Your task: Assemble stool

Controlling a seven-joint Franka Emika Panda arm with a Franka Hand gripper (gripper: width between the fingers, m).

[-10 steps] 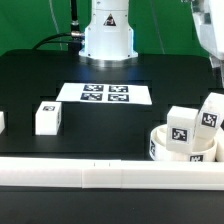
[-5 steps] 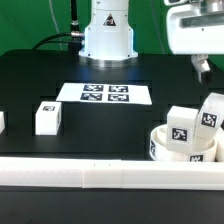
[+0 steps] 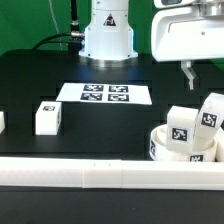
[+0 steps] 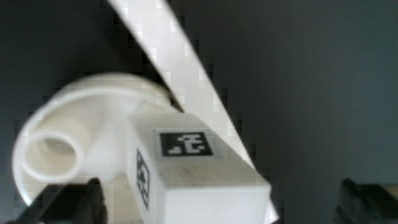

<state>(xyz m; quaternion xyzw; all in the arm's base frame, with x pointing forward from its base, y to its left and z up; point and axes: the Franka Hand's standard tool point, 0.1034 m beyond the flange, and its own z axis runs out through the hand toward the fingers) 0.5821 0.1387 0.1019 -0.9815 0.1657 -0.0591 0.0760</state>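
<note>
**Two-finger gripper (image 4: 217,200) wide open, holding nothing, hovering over the stool parts.**
Its dark fingertips (image 4: 71,200) frame from above a small white rectangular tagged leg block (image 4: 196,165), which sits in the round white plastic seat disc (image 4: 63,135) at the ext. view's right, near the front. Likely step: pick this block. Centre the jaws on its flat sides, drop straight, close before lifting. A second leg block (image 3: 212,115) is just beside it, so watch for clipping. Ext. view shows only one finger, and how the blocks rest in the disc is unclear.
</note>
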